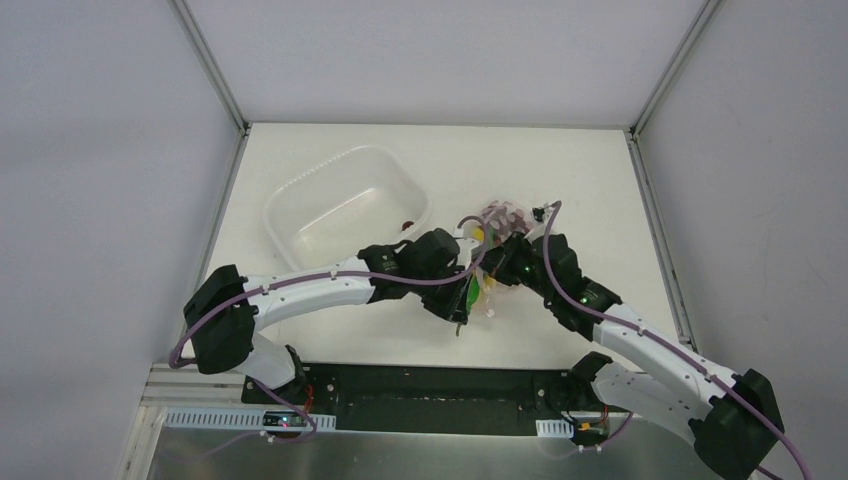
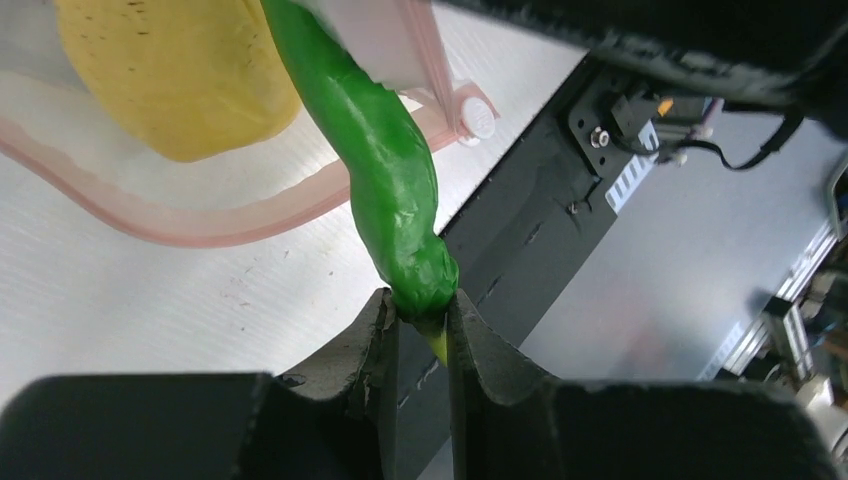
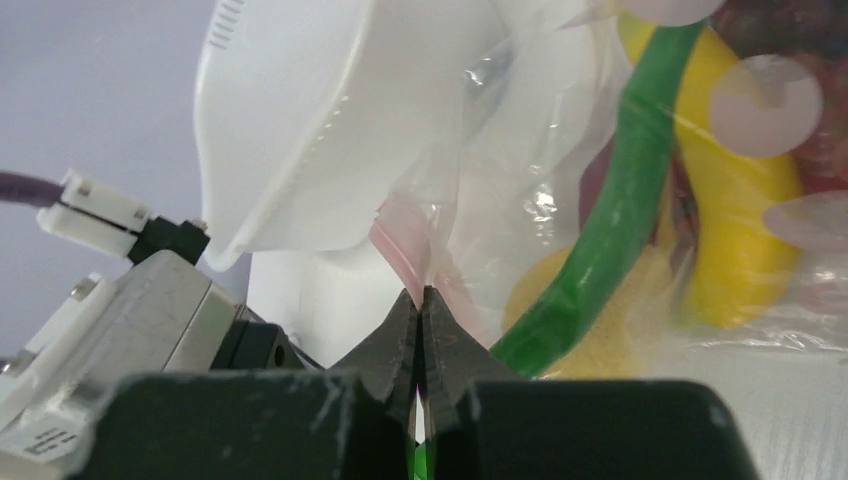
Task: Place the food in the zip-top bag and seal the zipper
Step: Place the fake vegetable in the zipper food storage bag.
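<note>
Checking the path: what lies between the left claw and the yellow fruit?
The green chili: the left claw pinches its stem end, and it runs across the pink zipper beside the yellow fruit, in the left wrist view.

White table (image 1: 560,170) carries translucent tub (image 1: 330,205); zip-top bag (image 1: 500,212).
</note>
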Controlling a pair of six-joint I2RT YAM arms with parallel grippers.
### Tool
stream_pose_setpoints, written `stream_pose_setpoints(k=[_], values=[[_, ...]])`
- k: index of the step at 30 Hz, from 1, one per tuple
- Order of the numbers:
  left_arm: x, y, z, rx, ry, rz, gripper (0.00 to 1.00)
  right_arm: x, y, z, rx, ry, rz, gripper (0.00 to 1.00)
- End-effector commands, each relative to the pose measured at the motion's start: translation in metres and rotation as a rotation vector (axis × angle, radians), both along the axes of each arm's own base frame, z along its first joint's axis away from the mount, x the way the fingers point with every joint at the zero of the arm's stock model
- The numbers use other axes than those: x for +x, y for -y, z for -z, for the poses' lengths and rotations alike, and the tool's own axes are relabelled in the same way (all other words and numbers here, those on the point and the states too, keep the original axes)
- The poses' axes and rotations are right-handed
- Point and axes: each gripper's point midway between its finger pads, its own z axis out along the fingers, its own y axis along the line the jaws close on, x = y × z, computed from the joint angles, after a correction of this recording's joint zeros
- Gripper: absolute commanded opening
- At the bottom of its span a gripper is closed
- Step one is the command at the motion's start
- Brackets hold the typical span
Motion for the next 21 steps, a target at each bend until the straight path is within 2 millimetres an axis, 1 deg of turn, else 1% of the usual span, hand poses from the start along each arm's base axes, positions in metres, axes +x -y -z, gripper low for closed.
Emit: stream_pose_setpoints(k=[1,3,4,5,8,12,15,17,19,21], values=[[-0.006,-0.016,-0.003,0.085,0.013,0.164,0.0,-0.012,0.002,-0.034,0.066,0.125,-0.057,0.0],[0.002,-0.019,-0.007,0.096,0.006,0.148,0.0,-0.016,0.006,-0.044,0.09,0.149,-0.053,0.0],[0.009,-0.018,-0.01,0.094,0.014,0.117,0.0,-0.018,0.006,-0.049,0.101,0.158,-0.058,0.0],[0.018,-0.015,-0.014,0.074,0.02,0.082,0.0,-0.019,0.007,-0.053,0.11,0.167,-0.062,0.0],[0.032,-0.001,-0.029,-0.002,0.021,0.022,0.0,-0.022,0.007,-0.06,0.125,0.169,-0.065,0.0],[0.042,0.015,-0.042,-0.053,0.032,-0.015,0.0,-0.025,0.003,-0.064,0.145,0.145,-0.083,0.0],[0.048,0.024,-0.048,-0.087,0.016,-0.053,0.0,-0.025,0.0,-0.066,0.157,0.134,-0.092,0.0],[0.051,0.031,-0.051,-0.115,-0.001,-0.086,0.01,-0.024,-0.003,-0.071,0.179,0.143,-0.095,0.0],[0.057,0.034,-0.051,-0.121,-0.003,-0.135,0.03,-0.024,-0.004,-0.075,0.197,0.149,-0.094,0.0],[0.064,0.033,-0.046,-0.119,0.007,-0.185,0.04,-0.022,-0.004,-0.077,0.216,0.152,-0.08,0.0]])
